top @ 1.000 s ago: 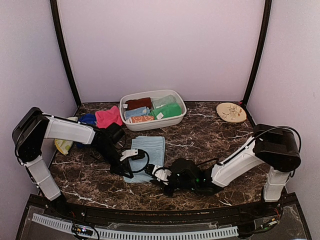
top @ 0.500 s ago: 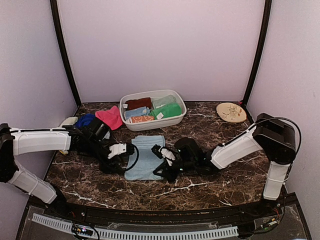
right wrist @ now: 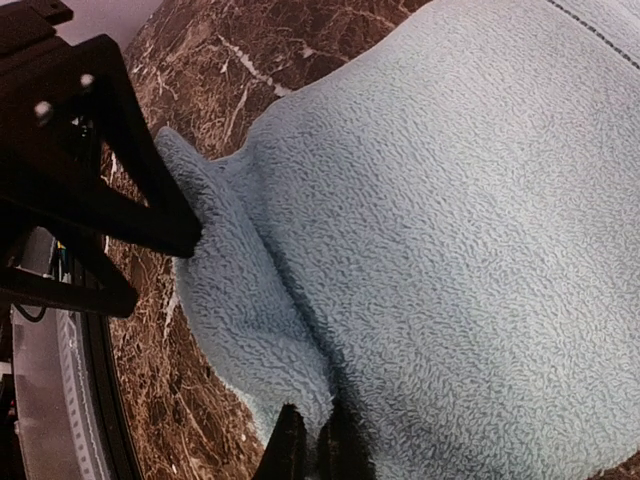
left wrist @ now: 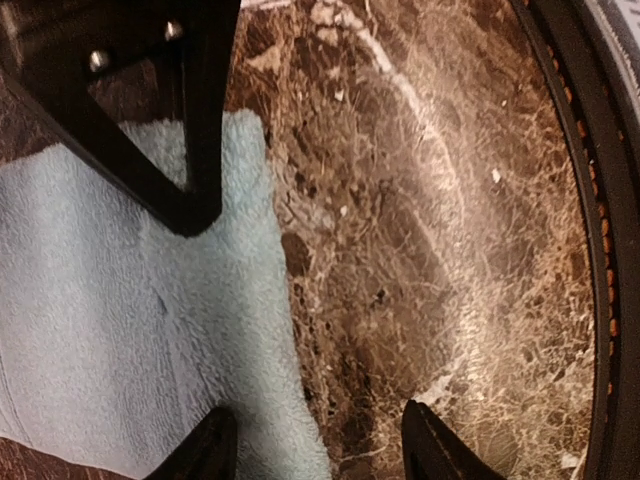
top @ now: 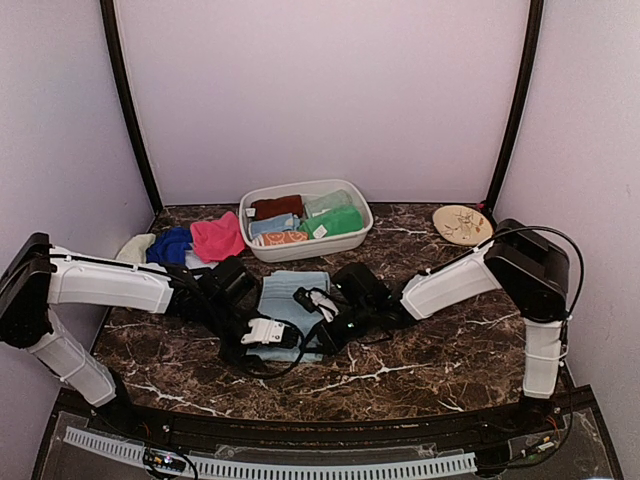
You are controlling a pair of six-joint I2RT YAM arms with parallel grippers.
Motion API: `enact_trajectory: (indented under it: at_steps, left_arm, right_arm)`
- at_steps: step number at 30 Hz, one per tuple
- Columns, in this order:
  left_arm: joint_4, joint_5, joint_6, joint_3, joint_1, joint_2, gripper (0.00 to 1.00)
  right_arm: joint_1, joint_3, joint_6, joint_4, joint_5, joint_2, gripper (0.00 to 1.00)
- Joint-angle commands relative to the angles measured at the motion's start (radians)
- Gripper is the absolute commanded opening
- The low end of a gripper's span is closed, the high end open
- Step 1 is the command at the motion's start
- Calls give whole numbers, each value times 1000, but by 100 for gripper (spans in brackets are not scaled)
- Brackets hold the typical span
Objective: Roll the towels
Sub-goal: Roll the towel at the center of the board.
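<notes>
- Pale blue terry is what we are working on: the towel (top: 285, 290) lies flat and unrolled on the marble bench (top: 430, 350), just in front of the white tub (top: 292, 252) and between our two arms.
- Our right end effector (right wrist: 308, 445) is pressed together on a small fold near the towel's right edge, pulling a ridge of cloth up off the bench.
- Our left end effector (top: 268, 333) stands spread at the towel's near edge. In the wrist view one finger (left wrist: 212, 452) hangs over the cloth and the other over bare marble, so it grips nothing.
- We judge the right pinch shallow. A firm pull could slip it free, or drag the whole towel along instead of turning the edge over.
- If the left closes where it is, it may catch only a thin lip or miss entirely. The roll would then start on one side only and come out skewed or cone-shaped.
- Both end effectors sit close together over the same small cloth, so a careless sweep could knock them into each other.
</notes>
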Motion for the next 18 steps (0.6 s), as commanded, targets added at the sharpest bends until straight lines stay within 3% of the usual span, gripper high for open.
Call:
enact_trajectory:
  at_steps: [1,6,10,14,18]
  left_arm:
    - [73,-79,26,-39,-2,4,59]
    - [101,-111,40,-69,-4,8,57]
    - [113,-142,50,-69,-4,48,51]
    - [118,-165,58,-72,-4,100,36]
    - [74,-147,36,-45,2,118,15]
  right_arm:
    - [-8,-25,37,-84,-8,25,0]
    - [-14,-39,60,-70,-16,23,0]
    - [-18,-38,72,-68,-25,27,0]
    - [-19,-58,90,-31,-33,11,2]
    - [-19,-106,87,23,7,-48,11]
